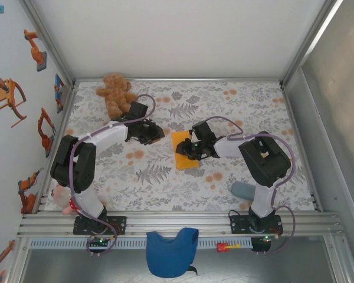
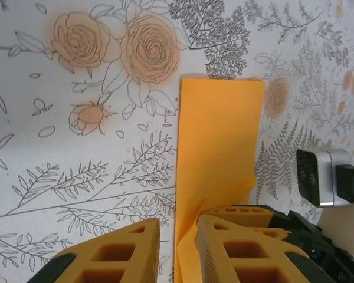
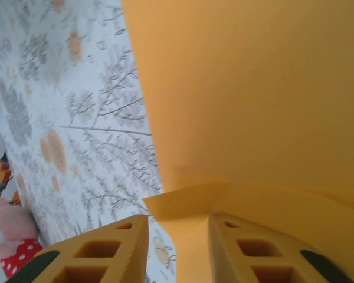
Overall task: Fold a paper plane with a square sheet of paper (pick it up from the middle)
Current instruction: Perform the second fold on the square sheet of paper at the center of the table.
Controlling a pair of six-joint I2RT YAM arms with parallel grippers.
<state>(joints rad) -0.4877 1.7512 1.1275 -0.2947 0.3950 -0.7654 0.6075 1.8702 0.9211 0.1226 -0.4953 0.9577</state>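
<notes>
Folding the sheet of paper [image 1: 187, 163] is judged to be the step in hand. For a clean crease, the loose flap should be brought edge to edge with the layer beneath before it is pressed. The lower layer should be pinned by one claw while the crease is run by the other, since so thin a sheet is easily dragged or buckled.

The left claw [image 2: 178, 227] is only narrowly parted. The sheet's long edge runs into the gap, but nothing appears pinched. The right claw [image 3: 178, 219] is likewise slightly parted over the paper and nothing is held.

The sheet lies mid-worktop [image 1: 236, 112], under the right claw and just beside the left. It is bright orange and unmarked, an oblong longer than wide, with one flap lifted off the layer below.
</notes>
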